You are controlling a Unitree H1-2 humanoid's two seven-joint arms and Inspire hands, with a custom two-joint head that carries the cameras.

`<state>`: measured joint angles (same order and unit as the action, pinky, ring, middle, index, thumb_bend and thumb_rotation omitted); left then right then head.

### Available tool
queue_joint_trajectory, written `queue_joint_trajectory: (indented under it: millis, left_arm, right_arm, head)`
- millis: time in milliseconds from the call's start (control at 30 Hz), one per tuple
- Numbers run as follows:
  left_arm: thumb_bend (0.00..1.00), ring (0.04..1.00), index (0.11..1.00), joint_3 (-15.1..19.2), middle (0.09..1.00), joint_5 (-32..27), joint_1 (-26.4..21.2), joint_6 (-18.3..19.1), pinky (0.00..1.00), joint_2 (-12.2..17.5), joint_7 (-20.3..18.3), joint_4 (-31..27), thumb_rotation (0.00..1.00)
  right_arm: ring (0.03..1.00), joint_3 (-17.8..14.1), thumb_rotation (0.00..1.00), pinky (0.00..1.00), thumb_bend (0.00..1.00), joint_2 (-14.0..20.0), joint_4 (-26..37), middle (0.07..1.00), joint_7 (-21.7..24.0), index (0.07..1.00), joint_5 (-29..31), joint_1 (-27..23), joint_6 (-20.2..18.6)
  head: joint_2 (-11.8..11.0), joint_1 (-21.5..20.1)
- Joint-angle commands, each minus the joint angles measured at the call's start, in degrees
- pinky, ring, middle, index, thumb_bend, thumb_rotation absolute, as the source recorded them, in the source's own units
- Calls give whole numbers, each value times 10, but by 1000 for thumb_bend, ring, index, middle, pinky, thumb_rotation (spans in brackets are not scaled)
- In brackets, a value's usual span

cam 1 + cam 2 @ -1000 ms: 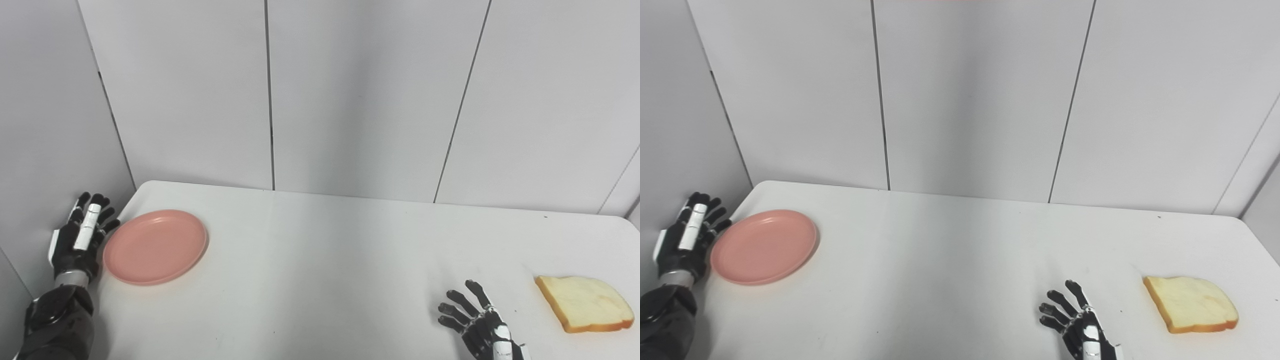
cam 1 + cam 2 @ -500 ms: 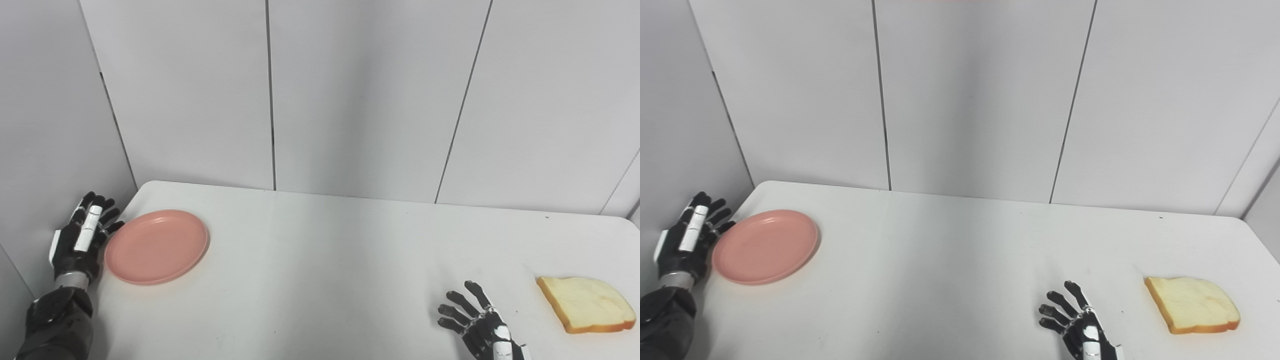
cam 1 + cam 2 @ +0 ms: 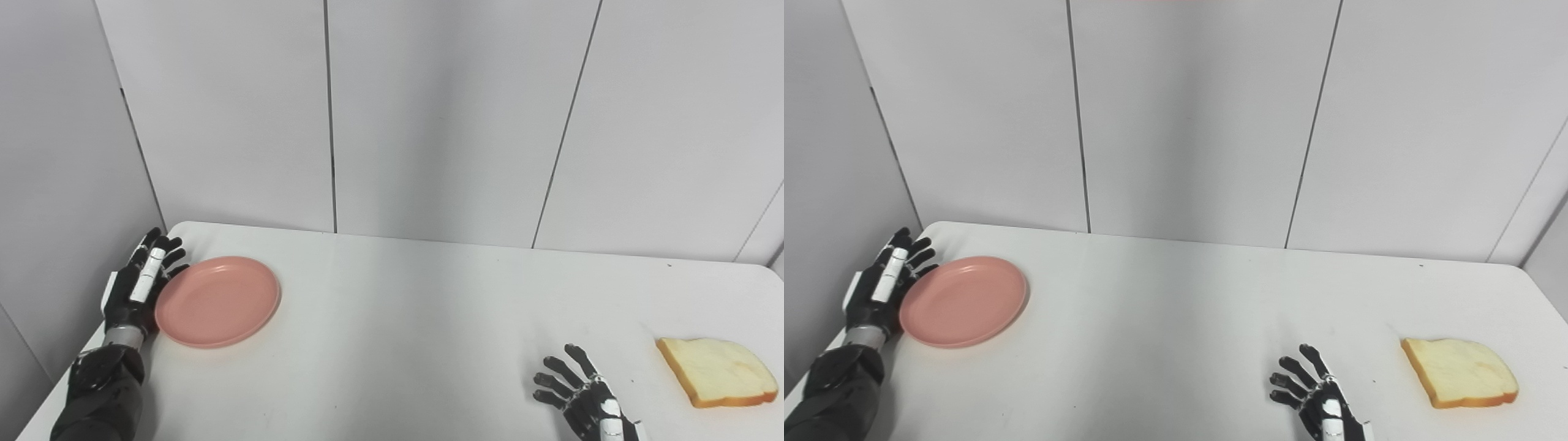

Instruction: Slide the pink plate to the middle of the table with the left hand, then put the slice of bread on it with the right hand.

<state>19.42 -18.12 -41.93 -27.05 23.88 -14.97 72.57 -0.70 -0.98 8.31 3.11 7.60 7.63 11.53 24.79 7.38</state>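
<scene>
The pink plate (image 3: 218,301) lies flat on the left part of the white table (image 3: 398,318). My left hand (image 3: 139,283) stands edge-on against the plate's left rim, fingers straight and apart, holding nothing. A slice of bread (image 3: 716,372) with a brown crust lies near the table's right edge. My right hand (image 3: 582,401) rests low at the front, left of the bread and apart from it, fingers spread and empty.
Grey wall panels (image 3: 441,116) rise straight behind the table's far edge. A side panel (image 3: 55,184) stands close to the table's left edge, just behind my left hand. Bare tabletop stretches between the plate and the bread.
My left hand has moved right, onto the table's edge, pushing the pink plate a short way toward the middle. The right hand and the bread have stayed put.
</scene>
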Motion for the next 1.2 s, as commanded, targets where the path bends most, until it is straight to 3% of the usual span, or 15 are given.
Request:
queue_joint_trajectory:
  millis: [0,333,433,500,667,1167]
  left_arm:
    - [959,842,917,-5,825,4,-15,2,744,0,-12,3,611]
    - [844,859,953,-44,864,49,-6,2,762,-29,7,-22,609]
    - [841,860,951,-41,866,41,-5,2,765,-41,-10,-19,592]
    - [895,846,928,-42,854,41,-4,2,760,-50,-12,-20,572]
    - [803,827,903,-56,832,55,2,2,723,-73,0,-42,574]
    - [892,816,882,-80,816,61,14,19,707,-133,18,-142,608]
  right_arm:
    - [719,-2,990,671,769,7,-45,782,0,866,-4,38,-13]
    - [715,-3,992,682,750,7,-45,777,3,873,-5,37,-16]
    - [715,-2,996,679,744,7,-44,779,3,873,-8,37,-15]
    - [712,-2,996,675,741,7,-44,778,2,872,-9,38,-15]
    - [708,-2,984,674,756,5,-39,770,2,869,-7,40,-18]
    - [709,3,976,667,757,4,-33,773,3,868,-11,42,-19]
  head:
    - [1,-1]
    - [3,-4]
    - [4,-6]
    - [5,-7]
    - [8,-10]
    - [16,-31]
